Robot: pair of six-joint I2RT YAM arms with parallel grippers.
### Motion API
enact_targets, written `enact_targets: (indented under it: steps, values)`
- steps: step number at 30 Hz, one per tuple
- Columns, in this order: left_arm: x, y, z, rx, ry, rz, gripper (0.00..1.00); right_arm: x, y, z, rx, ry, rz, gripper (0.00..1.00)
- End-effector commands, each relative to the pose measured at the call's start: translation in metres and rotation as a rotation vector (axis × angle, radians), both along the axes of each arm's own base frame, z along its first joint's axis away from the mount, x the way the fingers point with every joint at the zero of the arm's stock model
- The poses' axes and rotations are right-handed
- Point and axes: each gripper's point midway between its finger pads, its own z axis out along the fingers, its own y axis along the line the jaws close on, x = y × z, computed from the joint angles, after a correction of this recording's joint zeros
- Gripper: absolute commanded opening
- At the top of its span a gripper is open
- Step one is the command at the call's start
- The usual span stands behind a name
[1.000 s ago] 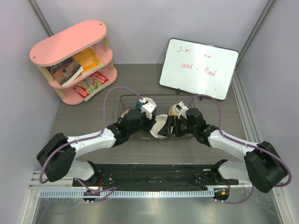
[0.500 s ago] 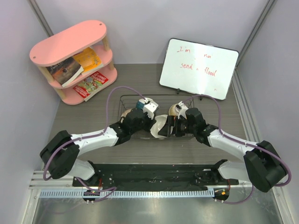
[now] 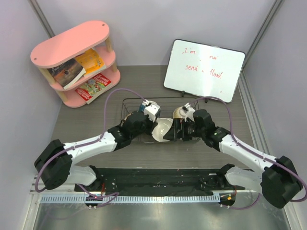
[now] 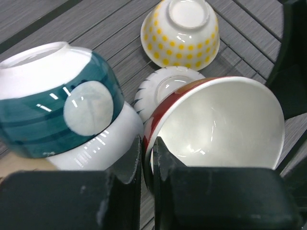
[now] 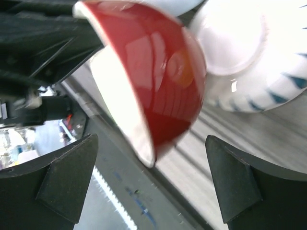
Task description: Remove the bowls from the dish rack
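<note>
The black wire dish rack (image 3: 163, 99) stands mid-table. My left gripper (image 4: 147, 152) is shut on the rim of the red bowl (image 4: 216, 124), which is white inside, and holds it tilted in the rack (image 3: 162, 129). Beside it lie the blue-and-white banded bowl (image 4: 57, 100), the white ribbed bowl (image 4: 165, 86) and the yellow patterned bowl (image 4: 181, 31), all upside down. My right gripper (image 5: 151, 184) is open and empty just right of the red bowl (image 5: 153, 72), with the ribbed bowl (image 5: 244, 52) behind. A cream bowl (image 3: 179, 112) shows partly by the right wrist.
A whiteboard (image 3: 204, 69) leans at the back right. A pink shelf (image 3: 76, 62) with books stands at the back left. The rack's wire walls and prongs surround both grippers. A black mat (image 3: 158, 179) lies along the near edge.
My left gripper has turned the red bowl so its white inside faces more upward. The right arm's elbow has swung outward and down; its gripper stays open by the bowl.
</note>
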Motion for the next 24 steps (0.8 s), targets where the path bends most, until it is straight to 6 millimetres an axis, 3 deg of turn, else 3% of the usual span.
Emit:
enact_targets:
  steps: [1,7,12,14,19,20,24]
  values:
    - [-0.001,-0.005,0.051,-0.085,-0.049,-0.009,0.0,-0.011,0.001,0.034,0.019,0.019,0.013,1.0]
    - [-0.001,0.002,0.077,-0.099,-0.06,0.023,0.0,-0.001,-0.009,0.068,0.029,-0.063,-0.051,1.0]
    - [0.004,0.021,0.11,-0.14,-0.125,0.093,0.0,0.013,-0.029,0.076,-0.03,-0.128,-0.156,1.0]
    - [0.006,0.032,0.132,-0.169,-0.166,0.135,0.0,0.019,-0.041,0.074,-0.07,-0.141,-0.212,1.0]
    - [0.013,0.078,0.147,-0.092,-0.23,0.296,0.0,0.024,-0.058,0.055,-0.142,-0.12,-0.278,1.0]
    - [0.017,0.096,0.152,-0.065,-0.25,0.383,0.0,0.025,-0.061,0.052,-0.151,-0.116,-0.288,1.0]
    - [0.022,0.151,0.14,0.06,-0.248,0.592,0.0,0.024,-0.065,0.042,-0.17,-0.097,-0.29,1.0]
